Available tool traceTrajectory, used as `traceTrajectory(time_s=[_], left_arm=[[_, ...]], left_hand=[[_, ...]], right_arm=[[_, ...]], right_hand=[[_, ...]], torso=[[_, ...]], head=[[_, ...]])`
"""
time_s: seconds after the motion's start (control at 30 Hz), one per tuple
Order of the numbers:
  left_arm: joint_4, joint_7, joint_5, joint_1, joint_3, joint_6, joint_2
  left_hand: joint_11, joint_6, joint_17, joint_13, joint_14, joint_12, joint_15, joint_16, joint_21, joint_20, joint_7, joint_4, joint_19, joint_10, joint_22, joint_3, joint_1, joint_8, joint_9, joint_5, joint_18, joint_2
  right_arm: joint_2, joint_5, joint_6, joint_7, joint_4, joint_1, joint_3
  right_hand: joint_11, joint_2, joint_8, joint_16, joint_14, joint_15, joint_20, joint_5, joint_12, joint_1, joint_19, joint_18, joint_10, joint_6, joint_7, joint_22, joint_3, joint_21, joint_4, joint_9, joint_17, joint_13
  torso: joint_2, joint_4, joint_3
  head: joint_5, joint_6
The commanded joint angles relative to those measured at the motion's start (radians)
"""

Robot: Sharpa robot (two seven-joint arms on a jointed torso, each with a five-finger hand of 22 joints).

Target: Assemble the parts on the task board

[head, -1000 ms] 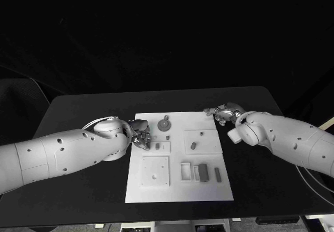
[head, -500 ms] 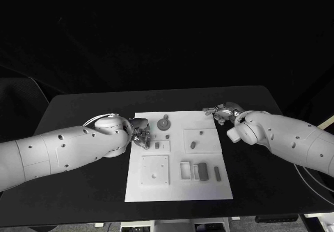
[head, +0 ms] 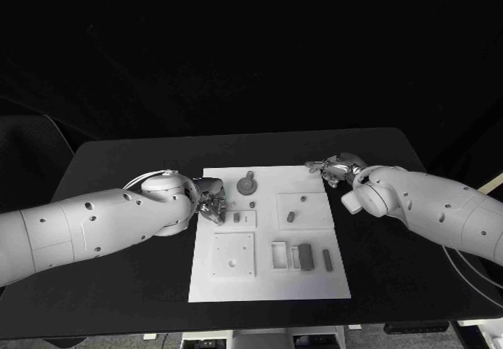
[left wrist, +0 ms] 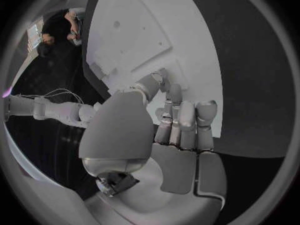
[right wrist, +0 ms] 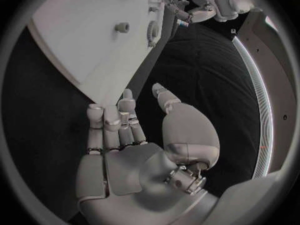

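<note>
The white task board (head: 270,280) lies mid-table with several grey parts on it: a round part (head: 247,187), a small part (head: 238,217), another (head: 291,216) on a raised square, and two bars (head: 306,257) (head: 328,260) near a white frame (head: 280,256). My left hand (head: 213,201) hovers at the board's left edge, fingers side by side and loosely bent (left wrist: 181,120), thumb over the board (left wrist: 187,50), nothing seen in it. My right hand (head: 334,169) hangs off the board's far right corner, fingers (right wrist: 112,122) loosely extended, thumb apart, empty.
A raised white square plate (head: 232,256) with holes sits on the board's near left. Black table (head: 126,167) surrounds the board on all sides. The right wrist view shows the board's edge (right wrist: 140,80), the round part (right wrist: 152,32) and my left hand (right wrist: 200,5) beyond it.
My left hand has stayed still near the small part at the board's left edge. The right hand has barely moved.
</note>
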Motion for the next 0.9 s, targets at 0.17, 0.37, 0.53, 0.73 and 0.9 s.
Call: traceTrajectory(time_s=[0.17, 0.37, 0.53, 0.73, 0.9], left_arm=[[0.01, -0.026, 0.002, -0.003, -0.003, 0.024, -0.004], [0.01, -0.03, 0.0, -0.003, -0.003, 0.022, -0.004], [0.011, -0.04, -0.02, -0.003, -0.003, 0.014, -0.004], [0.012, -0.043, -0.028, -0.003, -0.003, 0.019, -0.005], [0.012, -0.046, -0.028, -0.003, -0.003, 0.018, -0.004]], left_hand=[[0.012, 0.015, -0.001, -0.002, -0.005, -0.005, -0.002, -0.005, -0.007, -0.005, 0.011, 0.0, -0.002, 0.005, -0.001, 0.006, -0.001, 0.002, 0.002, 0.002, 0.036, 0.005], [0.012, 0.016, -0.002, -0.002, -0.006, -0.005, -0.002, -0.005, -0.007, -0.005, 0.011, 0.001, -0.002, 0.005, -0.001, 0.006, -0.002, 0.003, 0.002, 0.001, 0.036, 0.004], [0.013, 0.016, -0.002, -0.002, -0.006, -0.005, -0.002, -0.005, -0.007, -0.005, 0.011, 0.001, -0.002, 0.005, -0.002, 0.006, -0.003, 0.003, 0.002, 0.001, 0.036, 0.004], [0.013, 0.019, -0.002, -0.002, -0.005, -0.005, -0.001, -0.005, -0.007, -0.005, 0.011, 0.004, -0.002, 0.006, -0.002, 0.006, -0.008, 0.004, 0.003, -0.001, 0.035, 0.002], [0.013, 0.02, -0.002, -0.002, -0.005, -0.005, -0.001, -0.004, -0.006, -0.004, 0.011, 0.005, -0.002, 0.006, -0.002, 0.006, -0.011, 0.004, 0.003, -0.001, 0.035, 0.001]], right_arm=[[0.001, -0.007, 0.018, 0.004, 0.0, -0.001, 0.0], [0.001, -0.007, 0.018, 0.005, 0.0, -0.001, 0.0], [0.002, -0.007, 0.02, 0.005, -0.001, -0.003, 0.0], [0.003, -0.007, 0.02, 0.005, -0.002, -0.005, 0.0], [0.003, -0.007, 0.02, 0.005, -0.002, -0.005, 0.0]], right_hand=[[0.002, 0.001, -0.003, -0.004, 0.0, -0.01, -0.002, 0.0, -0.005, -0.005, 0.005, 0.028, 0.003, 0.0, 0.009, 0.001, -0.007, 0.132, -0.001, -0.001, -0.002, -0.001], [0.002, 0.001, -0.003, -0.004, 0.0, -0.01, -0.002, 0.0, -0.005, -0.005, 0.005, 0.028, 0.003, 0.0, 0.009, 0.001, -0.007, 0.132, -0.001, -0.001, -0.002, -0.001], [0.002, 0.001, -0.003, -0.004, 0.0, -0.01, -0.002, 0.0, -0.005, -0.005, 0.005, 0.028, 0.003, 0.0, 0.009, 0.001, -0.007, 0.132, -0.001, -0.001, -0.002, -0.001], [0.002, 0.001, -0.003, -0.004, 0.0, -0.01, -0.002, 0.0, -0.005, -0.006, 0.005, 0.028, 0.003, 0.0, 0.009, 0.001, -0.007, 0.132, -0.001, -0.001, -0.002, -0.001], [0.002, 0.001, -0.003, -0.004, 0.0, -0.01, -0.002, 0.0, -0.005, -0.006, 0.005, 0.028, 0.003, 0.0, 0.009, 0.001, -0.007, 0.132, -0.001, -0.001, -0.002, -0.001]], torso=[[0.0, 0.0002, -0.0003], [0.0, 0.0002, -0.0002], [0.0, 0.0002, 0.0002], [0.0, 0.0001, 0.0002], [0.0, 0.0001, 0.0]], head=[[-0.001, -0.001], [-0.002, -0.002], [-0.002, -0.003], [-0.001, -0.003], [-0.002, -0.004]])
